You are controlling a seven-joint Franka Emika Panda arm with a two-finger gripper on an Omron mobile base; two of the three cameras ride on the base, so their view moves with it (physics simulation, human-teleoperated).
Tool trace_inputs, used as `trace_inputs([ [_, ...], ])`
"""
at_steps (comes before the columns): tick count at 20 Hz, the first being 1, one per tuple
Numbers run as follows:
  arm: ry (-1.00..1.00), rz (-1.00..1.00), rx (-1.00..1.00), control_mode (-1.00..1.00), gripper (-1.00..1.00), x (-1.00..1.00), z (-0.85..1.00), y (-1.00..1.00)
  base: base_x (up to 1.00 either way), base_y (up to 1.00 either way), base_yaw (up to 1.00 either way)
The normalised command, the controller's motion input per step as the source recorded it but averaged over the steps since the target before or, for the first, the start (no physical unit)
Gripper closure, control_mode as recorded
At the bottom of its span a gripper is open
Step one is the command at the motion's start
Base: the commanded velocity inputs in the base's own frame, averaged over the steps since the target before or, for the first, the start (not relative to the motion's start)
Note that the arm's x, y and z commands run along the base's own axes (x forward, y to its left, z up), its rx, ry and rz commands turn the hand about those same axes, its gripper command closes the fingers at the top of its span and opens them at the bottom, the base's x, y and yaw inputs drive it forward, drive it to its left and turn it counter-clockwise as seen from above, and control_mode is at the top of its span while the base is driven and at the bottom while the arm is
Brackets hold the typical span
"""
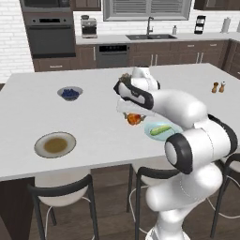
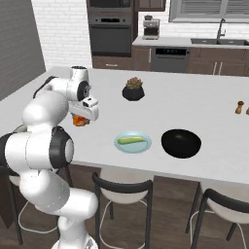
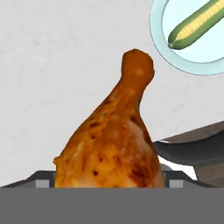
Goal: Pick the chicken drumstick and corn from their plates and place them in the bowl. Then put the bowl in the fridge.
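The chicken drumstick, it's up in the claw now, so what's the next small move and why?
Probably carry the chicken drumstick sideways over the black bowl before lowering. It hangs in the claw above the counter, off its grey-rimmed plate, and the bowl sits past the blue plate that holds the corn.

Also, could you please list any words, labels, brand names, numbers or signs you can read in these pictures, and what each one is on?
None can be read.
Oven: control panel shows faint marks, too small and blurred to read.
Coffee machine: no legible label.
Pepper shakers, plates and black bowl: plain, no text.
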Motion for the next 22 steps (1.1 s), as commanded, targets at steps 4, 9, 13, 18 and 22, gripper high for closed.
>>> trace_inputs([
  [4,0.16,-0.27,-0.18,-1.00,1.00,0.00,0.00,-1.00,0.00,0.00,0.00],
  [9,0.14,-0.28,-0.14,-1.00,1.00,0.00,0.03,-1.00,0.00,0.00,0.00],
  [13,0.02,-0.16,-0.01,-1.00,1.00,0.00,0.02,-1.00,0.00,0.00,0.00],
  [18,-0.04,-0.02,0.01,-1.00,1.00,0.02,0.00,-1.00,0.00,0.00,0.00],
  [22,-0.18,0.03,0.03,-1.00,1.00,0.15,0.00,-1.00,0.00,0.00,0.00],
])
